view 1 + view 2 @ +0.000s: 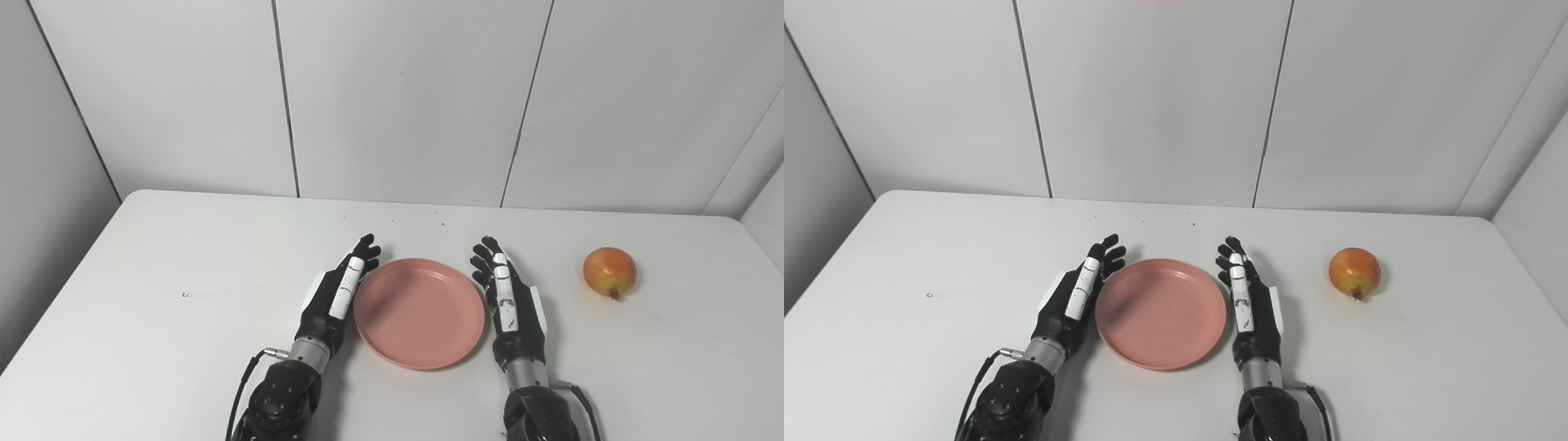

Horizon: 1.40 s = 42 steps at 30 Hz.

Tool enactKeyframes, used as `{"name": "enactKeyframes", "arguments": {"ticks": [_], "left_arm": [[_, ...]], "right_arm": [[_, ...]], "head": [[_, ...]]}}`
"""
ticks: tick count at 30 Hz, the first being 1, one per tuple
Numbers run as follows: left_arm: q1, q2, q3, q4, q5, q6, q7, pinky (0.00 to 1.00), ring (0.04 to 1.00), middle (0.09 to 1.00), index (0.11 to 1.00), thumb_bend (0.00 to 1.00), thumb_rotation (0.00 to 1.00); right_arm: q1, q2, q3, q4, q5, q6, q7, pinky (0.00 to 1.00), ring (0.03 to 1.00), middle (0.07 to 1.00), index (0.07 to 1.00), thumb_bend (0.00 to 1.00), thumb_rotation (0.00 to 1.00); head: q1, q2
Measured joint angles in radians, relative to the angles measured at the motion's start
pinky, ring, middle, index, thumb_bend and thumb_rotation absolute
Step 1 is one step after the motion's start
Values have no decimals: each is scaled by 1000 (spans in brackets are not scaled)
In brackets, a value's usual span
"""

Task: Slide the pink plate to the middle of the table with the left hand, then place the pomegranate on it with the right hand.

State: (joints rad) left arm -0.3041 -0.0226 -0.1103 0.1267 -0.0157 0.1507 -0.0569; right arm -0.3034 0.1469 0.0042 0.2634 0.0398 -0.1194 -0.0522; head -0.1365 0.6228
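Bright, even light; soft shadows; sharp.

Left arm (275, 398) and right arm (539, 410): cut off by bottom edge. Table (153, 343): near corners out of frame. Specks (392, 220) by far edge: too small to identify.

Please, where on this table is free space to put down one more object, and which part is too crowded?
The table's left side, outward of the left hand, is bare. So is the strip between the right hand and the pomegranate, and the back strip along the wall. The middle is crowded: both hands flank the pink plate.
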Motion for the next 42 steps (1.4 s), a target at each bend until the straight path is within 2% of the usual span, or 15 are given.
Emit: {"name": "enactKeyframes", "arguments": {"ticks": [8,13,16,19,22,25,28,35,39,42], "left_arm": [[0,1,6,1,0,-4,0,892,925,922,917,698,1000],[0,1,9,12,1,-20,1,878,920,921,915,682,1000],[0,1,9,13,3,-22,1,873,915,914,909,685,1000],[0,1,9,18,5,-28,1,872,915,916,912,684,1000],[0,1,9,18,15,-31,1,872,916,917,913,677,1000],[0,1,9,18,18,-32,1,873,915,916,912,674,1000],[0,0,10,18,18,-32,1,874,917,916,912,677,1000],[0,0,13,25,18,-45,1,872,915,916,910,682,1000],[0,1,13,25,18,-45,1,874,917,919,915,687,1000],[0,1,14,25,18,-46,1,875,918,922,917,685,1000]], "right_arm": [[17,0,13,-26,-50,1,-23,995,922,894,902,639,972],[29,-10,20,-49,-158,-7,-83,880,874,864,867,579,922],[35,-15,27,-98,-221,-11,-120,876,885,864,866,577,896],[35,-30,31,-148,-274,-19,-148,830,857,862,862,598,832],[35,-46,30,-175,-319,-20,-165,868,890,878,876,598,799],[35,-62,24,-216,-340,-19,-172,861,892,878,879,637,755],[35,-73,13,-244,-352,-19,-181,807,871,872,882,657,690],[32,-114,-5,-250,-406,-15,-197,802,854,861,872,689,494],[18,-135,-15,-250,-417,-13,-198,770,831,850,865,709,439],[3,-151,-18,-249,-418,-9,-195,784,831,845,861,732,420]], "head": [[2,5],[0,8],[0,8],[2,5],[0,5],[-3,3],[-8,3],[-23,2],[-29,0],[-26,3]]}}
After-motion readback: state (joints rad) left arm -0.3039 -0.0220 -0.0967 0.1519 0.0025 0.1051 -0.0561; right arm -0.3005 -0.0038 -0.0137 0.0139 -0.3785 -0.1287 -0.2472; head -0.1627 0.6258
